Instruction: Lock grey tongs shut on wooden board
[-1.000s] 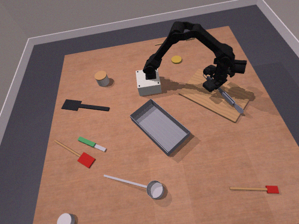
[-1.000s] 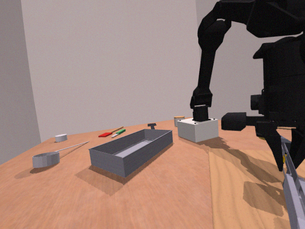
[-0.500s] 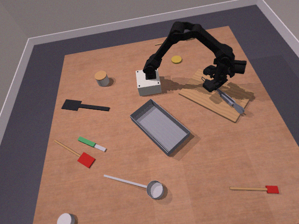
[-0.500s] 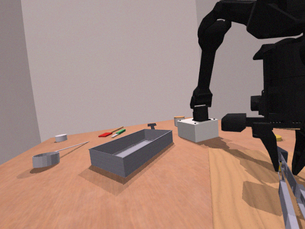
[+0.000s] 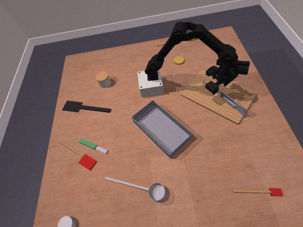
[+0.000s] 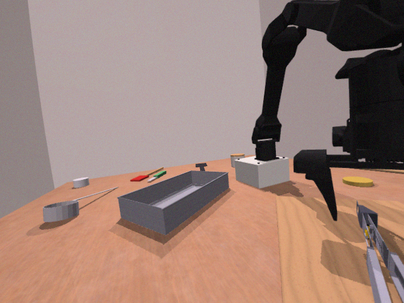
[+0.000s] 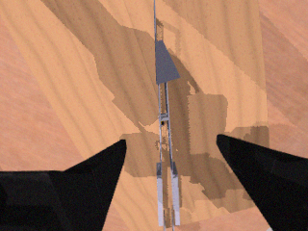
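The grey tongs [image 5: 227,100] [image 6: 377,274] [image 7: 167,67] are low at the wooden board [image 5: 203,102] [image 6: 300,261] [image 7: 72,87], running lengthwise across it. Whether they touch it all along cannot be told. Their arms are close together, with a narrow gap towards the lighter grey ends. In the top view those ends reach past the board's edge. The lock's state cannot be seen. My gripper [image 5: 220,88] [image 7: 170,141] is open above the tongs, with one finger on each side and clear space between each finger and the arms. In the exterior view only one finger shows.
The empty roasting tin [image 5: 144,112] [image 6: 143,211] stands beside the board. A yellow disc [image 5: 178,60] [image 6: 357,181] lies behind the board. A lidded jar [image 5: 103,80], a black spatula [image 5: 72,106] and a ladle [image 5: 127,183] are farther off.
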Available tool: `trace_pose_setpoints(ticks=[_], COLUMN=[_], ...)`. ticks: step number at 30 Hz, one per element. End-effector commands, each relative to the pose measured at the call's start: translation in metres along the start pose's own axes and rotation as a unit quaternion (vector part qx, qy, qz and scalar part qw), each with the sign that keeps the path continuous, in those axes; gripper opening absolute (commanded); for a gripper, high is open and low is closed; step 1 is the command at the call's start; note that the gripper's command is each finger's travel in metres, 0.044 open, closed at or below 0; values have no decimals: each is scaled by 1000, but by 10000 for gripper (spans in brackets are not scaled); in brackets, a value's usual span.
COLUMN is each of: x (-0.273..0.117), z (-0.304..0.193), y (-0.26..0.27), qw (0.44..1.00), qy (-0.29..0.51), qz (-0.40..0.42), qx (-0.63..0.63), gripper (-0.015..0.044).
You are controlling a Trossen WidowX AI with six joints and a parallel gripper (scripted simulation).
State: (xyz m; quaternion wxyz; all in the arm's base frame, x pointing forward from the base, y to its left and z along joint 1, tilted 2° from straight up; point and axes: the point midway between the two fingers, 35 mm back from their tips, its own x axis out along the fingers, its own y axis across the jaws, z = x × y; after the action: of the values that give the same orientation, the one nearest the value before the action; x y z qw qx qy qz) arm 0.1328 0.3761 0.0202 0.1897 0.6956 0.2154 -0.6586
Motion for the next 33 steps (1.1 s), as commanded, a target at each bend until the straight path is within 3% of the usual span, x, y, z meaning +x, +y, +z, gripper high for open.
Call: trace_pose_setpoints(ticks=[1,11,18,25,33], x=[-9,-81,-85,-135,-135], z=[13,144,146,146,146], y=[-7,-37,-37,-36,-36], qw=[1000,1000,1000,1000,1000], qy=[-1,-6,-6,-4,-4], qz=[0,-2,-3,-11,-11], qx=[0,0,0,-7,-7], gripper=[440,440,440,440,440])
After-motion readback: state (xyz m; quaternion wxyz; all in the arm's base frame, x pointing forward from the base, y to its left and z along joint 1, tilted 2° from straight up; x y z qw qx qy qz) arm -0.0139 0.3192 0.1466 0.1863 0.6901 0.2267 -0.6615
